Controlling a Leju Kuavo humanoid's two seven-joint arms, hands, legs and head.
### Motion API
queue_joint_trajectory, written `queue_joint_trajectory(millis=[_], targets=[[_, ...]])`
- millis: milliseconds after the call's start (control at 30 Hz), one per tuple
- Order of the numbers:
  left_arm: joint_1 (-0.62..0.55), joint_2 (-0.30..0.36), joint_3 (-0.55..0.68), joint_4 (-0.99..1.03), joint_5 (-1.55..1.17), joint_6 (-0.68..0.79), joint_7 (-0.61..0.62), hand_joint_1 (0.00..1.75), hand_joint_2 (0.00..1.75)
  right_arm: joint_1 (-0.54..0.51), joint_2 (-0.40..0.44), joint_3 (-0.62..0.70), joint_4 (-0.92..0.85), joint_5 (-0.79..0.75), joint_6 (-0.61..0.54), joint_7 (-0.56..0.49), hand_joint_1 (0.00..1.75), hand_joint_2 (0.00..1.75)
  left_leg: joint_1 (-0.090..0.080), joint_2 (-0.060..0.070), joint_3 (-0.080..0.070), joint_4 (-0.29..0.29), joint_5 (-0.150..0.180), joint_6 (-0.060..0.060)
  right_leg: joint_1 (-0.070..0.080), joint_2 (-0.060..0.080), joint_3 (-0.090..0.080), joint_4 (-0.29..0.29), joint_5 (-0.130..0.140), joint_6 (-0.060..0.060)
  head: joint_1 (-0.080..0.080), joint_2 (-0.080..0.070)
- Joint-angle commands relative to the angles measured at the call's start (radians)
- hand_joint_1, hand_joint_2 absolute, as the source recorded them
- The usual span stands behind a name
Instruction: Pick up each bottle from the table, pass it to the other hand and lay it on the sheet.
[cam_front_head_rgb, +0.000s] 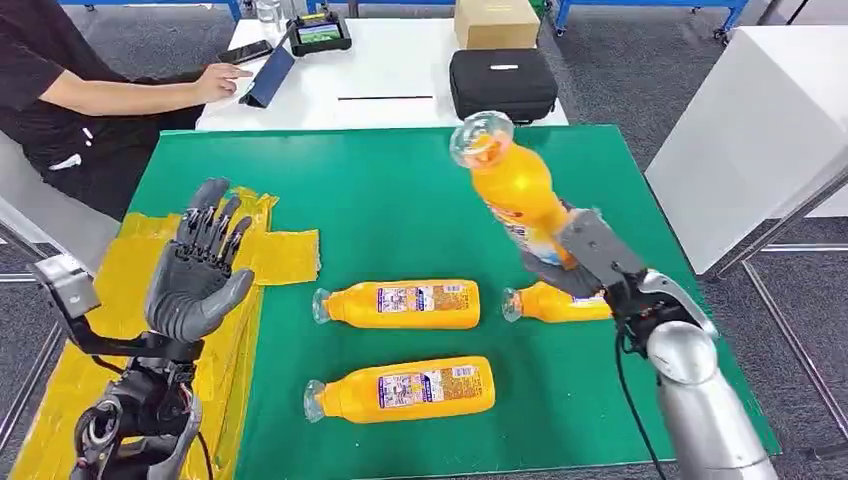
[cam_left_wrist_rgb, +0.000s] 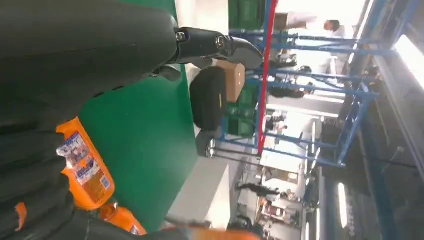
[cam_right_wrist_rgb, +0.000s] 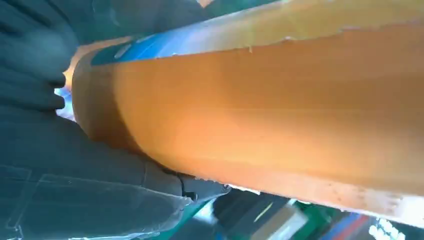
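One bottle (cam_front_head_rgb: 508, 190) is up, gripped in the right hand (cam_front_head_rgb: 590, 262), tilted toward the left hand (cam_front_head_rgb: 200, 272), spread empty above the sheet (cam_front_head_rgb: 285, 255) for handover.

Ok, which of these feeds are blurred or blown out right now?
Head view: mostly sharp, only the raised bottle in the right hand is motion-smeared. Left wrist view: left hand is a dark, soft mass up close, and the windows behind are overexposed. Right wrist view: bottle too close, out of focus.
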Motion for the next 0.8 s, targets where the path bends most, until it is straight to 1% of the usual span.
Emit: queue_joint_trajectory(millis=[33, 67, 133, 233, 300, 333, 367, 400, 467, 500, 567, 633, 800], targets=[[-0.086, -0.004, -0.034, 0.100, 0.065, -0.002, 0.016, 0.00, 1.75, -0.245, 0.173, 0.249, 0.219, -0.020, -0.007, 0.065, 1.75, 1.75, 0.000, 0.009, 0.003, 0.000, -0.002, -0.004, 0.000, 0.011, -0.001, 0.002, 0.000, -0.003, -0.001, 0.000], [-0.088, -0.003, -0.037, 0.102, 0.073, -0.004, 0.016, 0.00, 1.75, -0.251, 0.181, 0.253, 0.227, -0.021, -0.006, 0.067, 1.75, 1.75, 0.000, 0.006, 0.000, 0.000, 0.000, -0.003, 0.000, 0.006, -0.003, 0.001, 0.000, -0.002, 0.000, 0.000], [-0.093, -0.008, -0.039, 0.105, 0.090, -0.004, 0.019, 0.00, 1.75, -0.255, 0.193, 0.263, 0.235, -0.019, -0.007, 0.070, 1.75, 1.75, 0.000, 0.005, 0.002, 0.000, -0.001, -0.005, 0.000, 0.006, -0.001, 0.002, -0.001, -0.003, -0.001, 0.000], [-0.102, -0.023, -0.039, 0.115, 0.116, 0.018, 0.030, 0.00, 1.75, -0.266, 0.206, 0.272, 0.252, -0.019, -0.008, 0.070, 1.75, 1.75, 0.000, 0.002, -0.002, 0.000, 0.000, -0.003, 0.000, 0.003, -0.004, 0.001, 0.000, -0.002, 0.000, 0.000], [-0.116, -0.043, -0.043, 0.113, 0.053, 0.125, 0.038, 0.00, 1.75, -0.278, 0.220, 0.286, 0.267, -0.026, -0.018, 0.068, 1.75, 1.75, 0.000, 0.002, 0.000, 0.000, -0.001, -0.004, 0.000, 0.003, -0.003, 0.001, -0.001, -0.002, 0.000, 0.000], [-0.121, -0.049, -0.046, 0.111, 0.037, 0.149, 0.037, 0.00, 1.75, -0.281, 0.224, 0.290, 0.268, -0.028, -0.019, 0.068, 1.75, 1.75, 0.000, 0.002, -0.002, 0.001, 0.000, -0.003, 0.000, 0.003, -0.005, 0.002, -0.001, -0.002, 0.000, 0.000], [-0.130, -0.054, -0.052, 0.108, 0.004, 0.190, 0.035, 0.00, 1.75, -0.287, 0.231, 0.302, 0.270, -0.032, -0.019, 0.067, 1.75, 1.75, 0.000, 0.003, 0.001, 0.001, -0.002, -0.005, -0.001, 0.005, -0.002, 0.003, -0.002, -0.003, 0.000, 0.000], [-0.138, -0.057, -0.056, 0.108, -0.016, 0.220, 0.039, 0.00, 1.75, -0.295, 0.238, 0.316, 0.271, -0.035, -0.016, 0.068, 1.75, 1.75, 0.000, 0.001, -0.004, 0.001, 0.000, -0.003, 0.000, 0.003, -0.006, 0.002, -0.001, -0.002, 0.000, 0.000], [-0.144, -0.054, -0.056, 0.109, -0.031, 0.245, 0.038, 0.00, 1.75, -0.302, 0.245, 0.327, 0.274, -0.043, -0.010, 0.071, 1.75, 1.75, 0.000, 0.001, -0.004, 0.001, 0.000, -0.003, 0.000, 0.002, -0.006, 0.002, -0.001, -0.002, 0.000, 0.000], [-0.148, -0.049, -0.055, 0.110, -0.061, 0.288, 0.024, 0.00, 1.75, -0.313, 0.248, 0.342, 0.277, -0.053, -0.012, 0.075, 1.75, 1.75, 0.000, 0.001, -0.003, 0.001, 0.000, -0.004, 0.000, 0.002, -0.005, 0.003, -0.001, -0.003, 0.000, 0.000], [-0.149, -0.041, -0.058, 0.107, -0.084, 0.323, 0.017, 0.00, 1.75, -0.325, 0.249, 0.355, 0.279, -0.062, -0.014, 0.080, 1.75, 1.75, 0.000, 0.002, -0.002, 0.001, 0.000, -0.004, 0.000, 0.003, -0.005, 0.003, -0.001, -0.003, 0.000, 0.000], [-0.148, -0.035, -0.057, 0.105, -0.092, 0.338, 0.015, 0.00, 1.75, -0.335, 0.252, 0.362, 0.279, -0.067, -0.011, 0.085, 1.75, 1.75, 0.000, 0.001, -0.004, 0.001, 0.000, -0.003, 0.000, 0.002, -0.006, 0.002, 0.000, -0.002, 0.000, 0.000], [-0.146, -0.031, -0.061, 0.105, -0.085, 0.351, 0.017, 0.00, 1.75, -0.352, 0.259, 0.377, 0.274, -0.062, -0.011, 0.101, 1.75, 1.75, 0.000, 0.001, -0.003, 0.001, -0.001, -0.004, 0.000, 0.003, -0.005, 0.002, -0.001, -0.002, 0.000, 0.000]])
